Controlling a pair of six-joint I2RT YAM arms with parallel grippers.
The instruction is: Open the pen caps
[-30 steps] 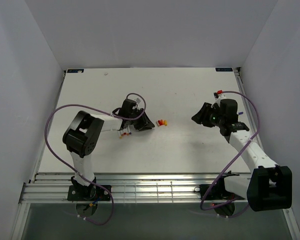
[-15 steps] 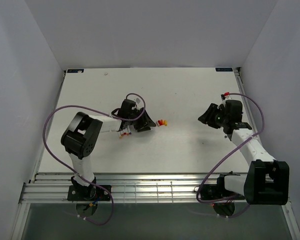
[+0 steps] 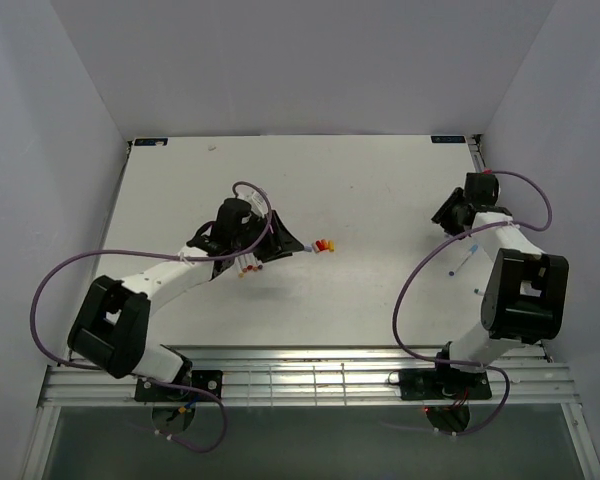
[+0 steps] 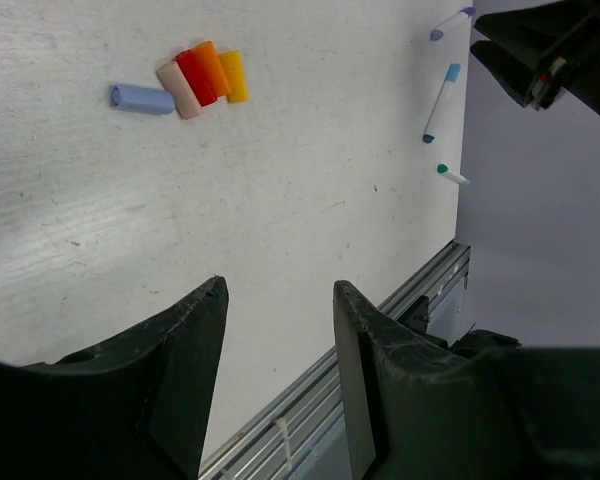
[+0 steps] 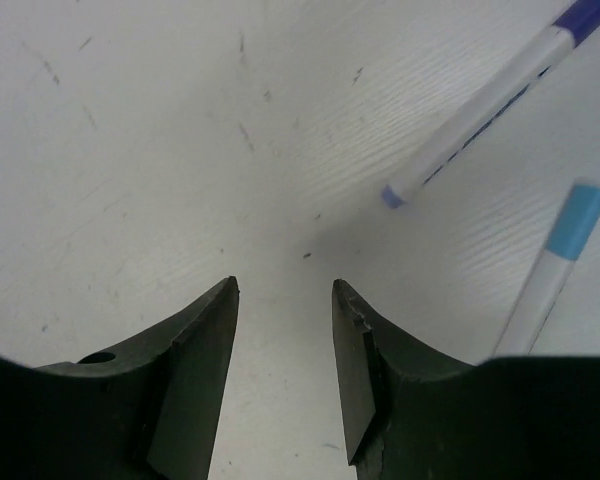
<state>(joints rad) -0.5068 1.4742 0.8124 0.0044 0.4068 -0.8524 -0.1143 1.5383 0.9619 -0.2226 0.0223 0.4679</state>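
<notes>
Looking down from above, the left arm reaches from its base at the near left diagonally across the white table, forearm low, ending in the left gripper near the table's middle, pointing right. A cluster of tiny coloured plastic pen caps, red, orange and yellow from here, lies just beyond its fingertips, close but apart from them. A few thin white-barrelled marker pens lie beside the left wrist on its near side. The right arm folds steeply up from its base at the near right, and the right gripper sits low by the table's right edge, well apart from the pen caps, with thin loose pens on the table just nearer than it. In the left wrist view, the left gripper has its two black fingers parted with only bare table between them, holding nothing. The pen caps lie ahead and left of the gap: pink, red, orange and yellow side by side and touching, a pale blue one end-on against the pink. Three loose pens lie far ahead, beneath the right gripper. In the right wrist view, the right gripper hangs over bare table, fingers apart and empty. Two loose pens lie ahead to the right, one with purple-blue ends, one with a light blue end.
</notes>
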